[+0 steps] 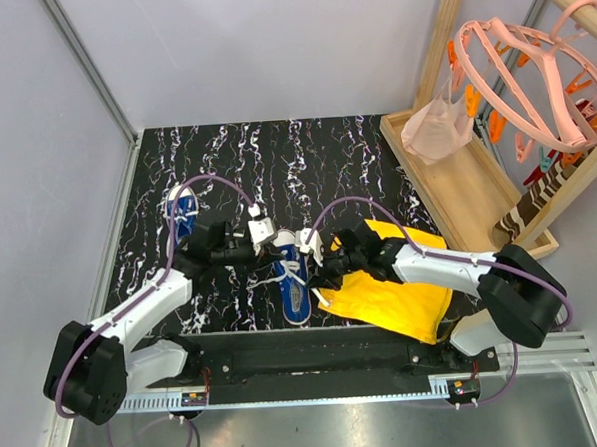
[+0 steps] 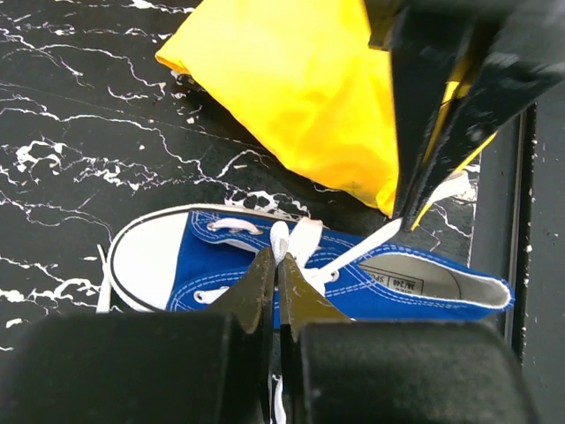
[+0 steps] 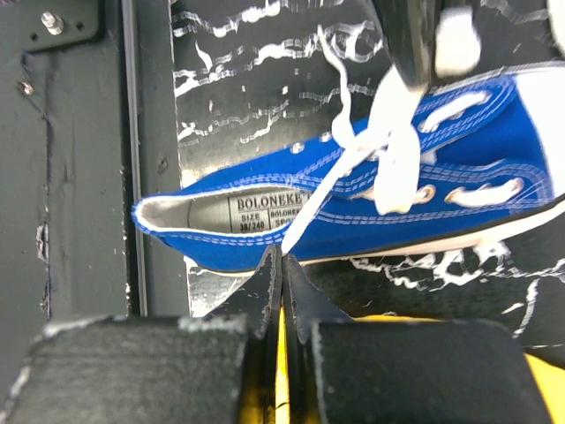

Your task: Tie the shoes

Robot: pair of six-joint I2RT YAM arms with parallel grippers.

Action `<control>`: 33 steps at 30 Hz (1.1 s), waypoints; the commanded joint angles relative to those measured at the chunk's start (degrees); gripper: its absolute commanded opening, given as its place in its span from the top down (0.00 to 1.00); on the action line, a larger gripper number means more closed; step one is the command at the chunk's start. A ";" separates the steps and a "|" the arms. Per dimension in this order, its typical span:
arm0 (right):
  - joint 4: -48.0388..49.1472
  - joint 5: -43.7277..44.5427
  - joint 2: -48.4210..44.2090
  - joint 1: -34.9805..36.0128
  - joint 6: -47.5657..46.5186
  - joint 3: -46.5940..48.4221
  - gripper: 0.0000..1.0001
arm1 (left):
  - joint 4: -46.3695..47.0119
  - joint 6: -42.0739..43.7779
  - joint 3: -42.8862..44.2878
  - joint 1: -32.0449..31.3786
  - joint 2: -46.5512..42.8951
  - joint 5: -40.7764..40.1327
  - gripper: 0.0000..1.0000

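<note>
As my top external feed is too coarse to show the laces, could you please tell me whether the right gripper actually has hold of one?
Observer: Yes. The right wrist view shows the right gripper shut on a lace end that stretches slantwise up to the crossing of the laces.
Operator: Thank you; and the left one?
Observer: The left gripper is shut on a second strand, just over the tongue.
Operator: Does the shoe touch the yellow cloth?
Observer: No; the left wrist view shows a strip of black table between them.
</note>
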 commanded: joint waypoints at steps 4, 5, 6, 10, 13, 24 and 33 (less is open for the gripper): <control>-0.60 0.03 2.18 0.53 1.32 2.15 1.00 | -6.12 5.11 -0.37 0.42 -4.48 1.66 1.00; -0.60 0.46 2.09 0.53 1.58 2.15 1.00 | -7.44 5.90 -0.37 0.42 -4.74 1.57 1.00; -0.51 1.77 2.09 0.44 1.93 2.06 1.00 | -8.59 6.69 -0.28 0.42 -5.18 1.57 1.00; 0.10 3.10 2.53 0.44 4.03 2.23 1.00 | -14.03 13.11 -0.63 0.42 -5.63 0.52 0.99; 1.15 3.28 3.15 0.44 5.35 2.76 1.00 | -14.75 14.61 -0.28 0.42 -5.19 1.12 0.96; 1.33 2.49 4.55 0.44 4.57 5.31 1.00 | -25.75 23.77 9.03 5.16 -3.17 5.35 0.60; 2.47 1.52 5.52 0.44 5.53 5.58 1.00 | -21.01 14.71 16.95 6.31 6.67 12.37 0.53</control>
